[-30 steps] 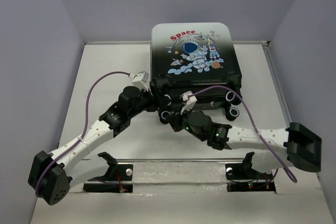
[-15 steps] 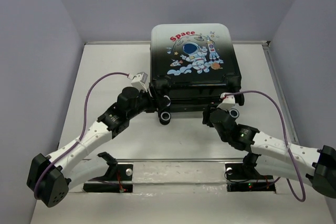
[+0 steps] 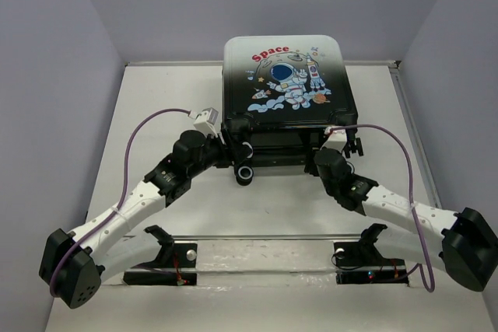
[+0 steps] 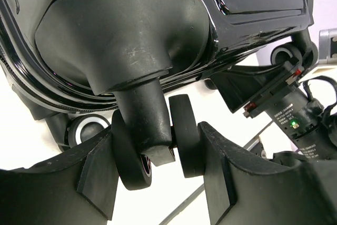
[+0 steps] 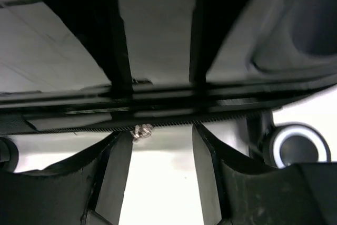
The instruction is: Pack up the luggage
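Right gripper has swung right to the luggage seam, fingers apart at the zipper pull for closing; left gripper clamps a wheel

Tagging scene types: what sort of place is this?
Probably a lab robot cell: a white table boxed in by plain grey walls, left arm and right arm mounted at its near edge, one suitcase as prop.

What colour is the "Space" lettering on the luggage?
Red; the luggage print shows best in the top external view.
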`<act>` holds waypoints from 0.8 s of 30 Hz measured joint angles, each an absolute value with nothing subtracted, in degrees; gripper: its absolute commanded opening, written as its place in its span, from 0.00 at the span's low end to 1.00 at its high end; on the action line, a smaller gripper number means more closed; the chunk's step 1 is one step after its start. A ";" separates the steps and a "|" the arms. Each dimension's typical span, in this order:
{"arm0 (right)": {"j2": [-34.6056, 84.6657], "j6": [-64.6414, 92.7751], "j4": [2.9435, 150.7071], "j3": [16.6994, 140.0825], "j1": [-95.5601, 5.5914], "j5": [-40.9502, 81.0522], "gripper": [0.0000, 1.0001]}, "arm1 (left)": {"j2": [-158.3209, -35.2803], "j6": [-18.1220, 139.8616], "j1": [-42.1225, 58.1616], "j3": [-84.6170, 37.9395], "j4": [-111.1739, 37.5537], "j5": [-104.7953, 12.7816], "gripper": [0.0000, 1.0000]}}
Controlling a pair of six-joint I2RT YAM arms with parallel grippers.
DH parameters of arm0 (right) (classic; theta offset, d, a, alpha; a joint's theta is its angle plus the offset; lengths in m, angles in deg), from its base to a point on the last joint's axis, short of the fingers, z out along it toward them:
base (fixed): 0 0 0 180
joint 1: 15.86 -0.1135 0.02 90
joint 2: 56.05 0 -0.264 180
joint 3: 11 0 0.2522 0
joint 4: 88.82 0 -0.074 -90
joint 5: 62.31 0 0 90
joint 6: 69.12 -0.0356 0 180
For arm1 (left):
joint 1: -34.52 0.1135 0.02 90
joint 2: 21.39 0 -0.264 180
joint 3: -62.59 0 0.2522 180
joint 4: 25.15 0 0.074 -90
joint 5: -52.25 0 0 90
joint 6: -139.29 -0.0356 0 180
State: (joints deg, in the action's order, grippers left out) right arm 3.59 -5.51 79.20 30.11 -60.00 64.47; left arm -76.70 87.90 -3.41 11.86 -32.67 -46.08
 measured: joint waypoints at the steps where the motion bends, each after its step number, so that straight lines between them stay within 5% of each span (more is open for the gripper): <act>1: 4.02 -4.40 80.51 30.13 -59.58 63.77 0.47 | -76.70 87.90 -3.41 11.86 -32.65 -46.11 0.06; 6: 5.97 -0.16 83.70 30.15 -58.95 61.67 0.32 | -76.70 87.90 -3.41 11.88 -32.63 -46.13 0.06; 10: 7.41 1.96 85.08 30.15 -59.01 60.27 0.08 | -76.68 87.97 -3.41 12.34 -31.86 -46.28 0.06; 20: 5.53 0.22 90.50 27.12 -59.39 54.08 0.07 | -76.94 90.37 -3.37 12.41 -30.84 -47.48 0.06; 24: 8.44 -2.98 96.38 27.51 -67.08 52.60 0.07 | -79.26 92.64 -3.57 10.68 -30.97 -49.71 0.06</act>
State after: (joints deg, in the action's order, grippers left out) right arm 8.44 -2.98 96.38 27.51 -67.08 52.60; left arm -79.26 92.64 -3.57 10.68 -30.97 -49.71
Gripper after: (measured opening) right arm 0.076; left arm 0.636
